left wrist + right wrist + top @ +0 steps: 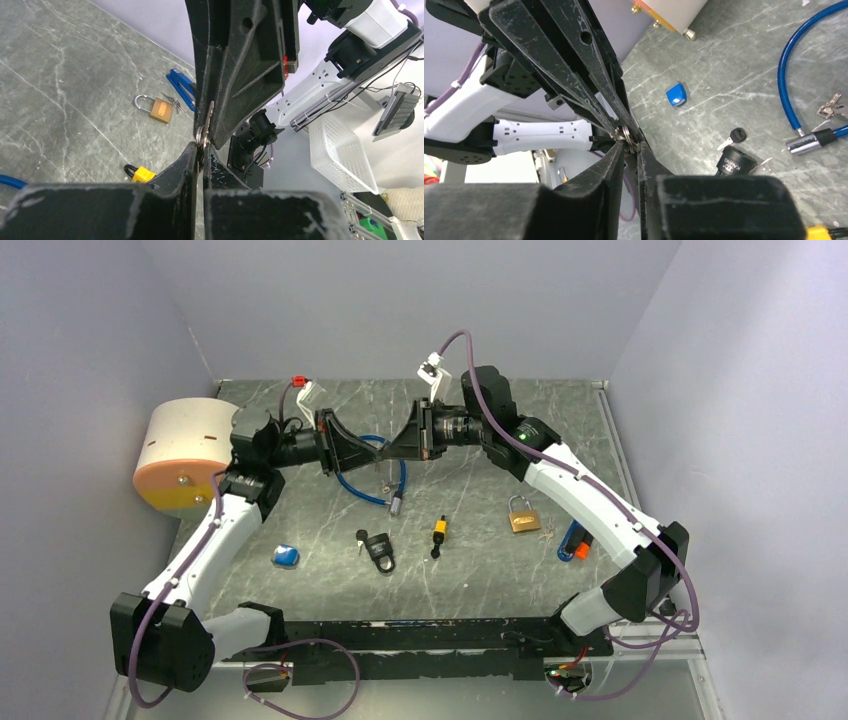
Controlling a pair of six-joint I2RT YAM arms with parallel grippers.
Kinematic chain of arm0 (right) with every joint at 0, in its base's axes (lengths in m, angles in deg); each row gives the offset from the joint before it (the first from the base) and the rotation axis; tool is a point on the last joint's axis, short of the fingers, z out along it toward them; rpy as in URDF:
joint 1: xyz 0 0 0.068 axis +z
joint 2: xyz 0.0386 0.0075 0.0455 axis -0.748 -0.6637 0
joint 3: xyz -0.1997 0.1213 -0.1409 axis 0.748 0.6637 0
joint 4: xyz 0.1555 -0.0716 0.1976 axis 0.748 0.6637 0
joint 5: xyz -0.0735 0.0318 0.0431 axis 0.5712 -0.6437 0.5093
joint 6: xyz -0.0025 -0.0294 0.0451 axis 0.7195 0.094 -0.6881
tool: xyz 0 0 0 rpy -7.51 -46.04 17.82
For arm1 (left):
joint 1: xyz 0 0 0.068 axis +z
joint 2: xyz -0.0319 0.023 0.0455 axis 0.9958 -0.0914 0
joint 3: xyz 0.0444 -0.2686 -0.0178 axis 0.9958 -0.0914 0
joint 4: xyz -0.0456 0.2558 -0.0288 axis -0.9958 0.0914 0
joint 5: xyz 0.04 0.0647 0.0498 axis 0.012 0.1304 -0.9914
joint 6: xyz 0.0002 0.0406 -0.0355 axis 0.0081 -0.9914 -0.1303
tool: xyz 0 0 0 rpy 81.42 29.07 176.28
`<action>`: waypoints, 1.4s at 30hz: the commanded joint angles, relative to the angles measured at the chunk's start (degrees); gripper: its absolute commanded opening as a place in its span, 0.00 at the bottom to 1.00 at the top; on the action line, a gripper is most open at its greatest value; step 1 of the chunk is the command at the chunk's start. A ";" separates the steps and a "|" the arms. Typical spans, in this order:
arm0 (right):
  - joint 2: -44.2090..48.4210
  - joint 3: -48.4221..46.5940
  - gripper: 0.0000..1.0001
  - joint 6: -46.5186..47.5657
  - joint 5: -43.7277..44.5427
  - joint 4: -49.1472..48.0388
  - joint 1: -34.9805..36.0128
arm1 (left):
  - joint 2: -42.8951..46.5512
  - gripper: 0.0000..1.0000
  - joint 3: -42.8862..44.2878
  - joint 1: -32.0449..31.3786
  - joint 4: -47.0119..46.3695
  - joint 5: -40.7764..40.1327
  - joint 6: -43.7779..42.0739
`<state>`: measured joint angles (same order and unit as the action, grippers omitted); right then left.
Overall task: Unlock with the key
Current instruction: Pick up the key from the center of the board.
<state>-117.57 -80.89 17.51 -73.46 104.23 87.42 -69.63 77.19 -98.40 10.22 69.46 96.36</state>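
Pinching tip to tip above the counter (480, 570), the left tool (200, 156) and right tool (631, 150) both clamp one flat silvery key (205, 127) with its wire ring. Their matte black, wedge-shaped fingers are scuffed pale along the edges. Below, on grey veined stone, lie a glossy blue cable lock (784, 82), a black padlock (736, 162) whose white lettering is too small to read, a yellow-bodied padlock (439, 531), and a brass padlock (161, 110) with loose keys beside it.
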 commanded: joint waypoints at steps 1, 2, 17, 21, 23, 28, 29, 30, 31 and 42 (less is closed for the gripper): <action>2.02 0.45 0.32 1.36 0.46 -5.91 -0.24 | -1.03 0.03 4.01 -0.50 3.22 0.07 0.17; 2.73 1.90 0.41 1.95 0.59 -7.34 -0.24 | -1.29 0.03 4.80 -0.50 4.22 -0.65 0.97; 7.88 16.22 0.35 -2.43 -2.75 -29.04 -0.25 | -5.24 0.02 6.55 -0.50 -3.46 -2.02 22.79; 7.18 15.90 0.27 -2.52 -1.97 -28.83 -0.50 | -5.77 0.03 6.94 -0.50 -3.71 -1.37 23.79; 6.80 15.61 0.20 -2.53 -1.85 -28.62 -0.51 | -5.93 0.03 6.86 -0.50 -4.30 -0.99 24.51; 7.06 16.15 0.05 -2.54 -1.35 -28.42 -0.94 | -5.64 0.03 6.61 -0.50 -4.29 -0.98 24.42; 7.21 16.27 0.01 -2.31 -1.26 -28.25 -1.09 | -5.54 0.03 6.58 -0.50 -4.38 -1.01 24.41; 7.37 16.25 0.00 -2.07 -1.05 -27.86 -1.31 | -5.46 0.03 6.53 -0.50 -4.47 -1.04 24.37; 7.53 16.21 0.00 -1.68 -0.86 -27.35 -1.49 | -5.33 0.03 6.51 -0.50 -4.51 -1.04 24.18; 12.18 19.93 0.53 -7.28 0.64 -39.78 -4.06 | -4.76 0.03 5.47 -0.49 -5.43 1.81 22.18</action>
<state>-107.86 -60.41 12.09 -74.55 73.37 83.77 -75.59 81.87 -98.71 7.95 68.32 119.12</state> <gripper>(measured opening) 0.501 0.077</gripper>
